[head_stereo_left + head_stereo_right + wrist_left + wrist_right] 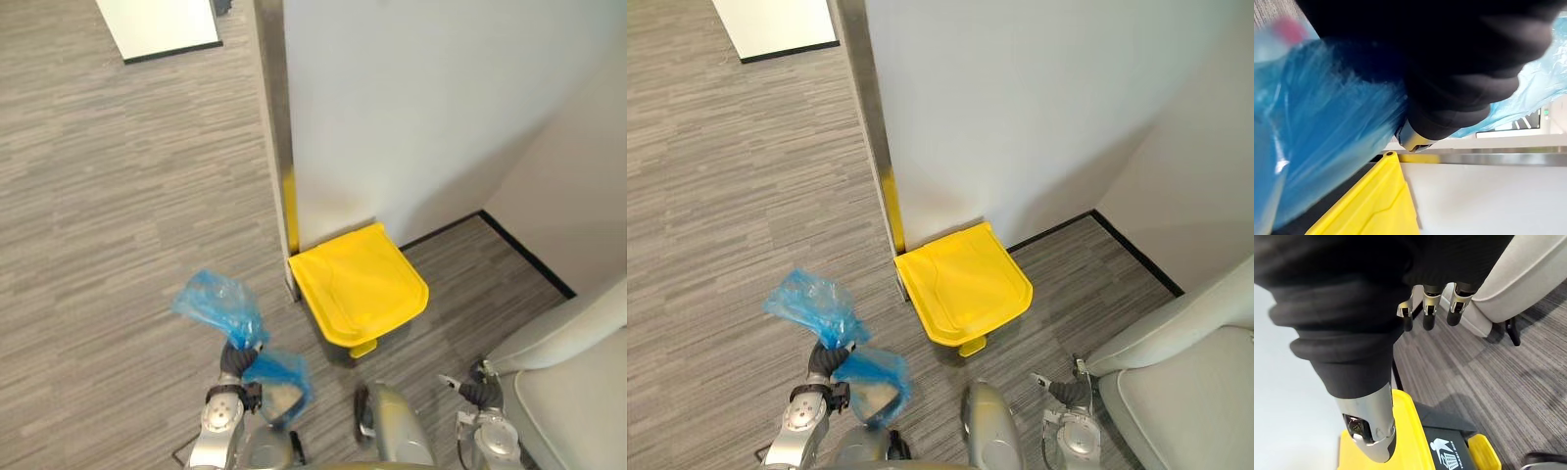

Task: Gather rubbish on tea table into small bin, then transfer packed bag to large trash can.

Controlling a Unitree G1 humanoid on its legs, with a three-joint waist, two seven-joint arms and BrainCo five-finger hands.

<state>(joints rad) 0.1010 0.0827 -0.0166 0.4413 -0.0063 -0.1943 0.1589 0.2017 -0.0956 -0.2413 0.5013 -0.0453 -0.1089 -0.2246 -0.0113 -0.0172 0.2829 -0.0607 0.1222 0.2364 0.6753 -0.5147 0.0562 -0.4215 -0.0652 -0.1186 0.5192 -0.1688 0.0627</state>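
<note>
Down at the near left, the left hand is closed round the gathered neck of the blue bag. The bag's crumpled top flares up and to the left above the fist. Its fuller lower part hangs just to the right of the wrist, with something pale showing through the plastic. In the left wrist view the blue film presses against the dark cover on both sides, so the grip is tight on the bag and nothing else.

The large trash can stands on the grey floor, against the foot of the white wall, to the right of the bag and farther away. It is apart from the bag. Its yellow lid is down, and a yellow pedal juts from the near side of its dark body.

The right hand shows at the near right, beside a pale grey seat. Its fingers hang loosely, only slightly bent, and the thumb is held apart from them. They hold nothing and touch nothing, and the can's yellow lid lies below the thumb.
</note>
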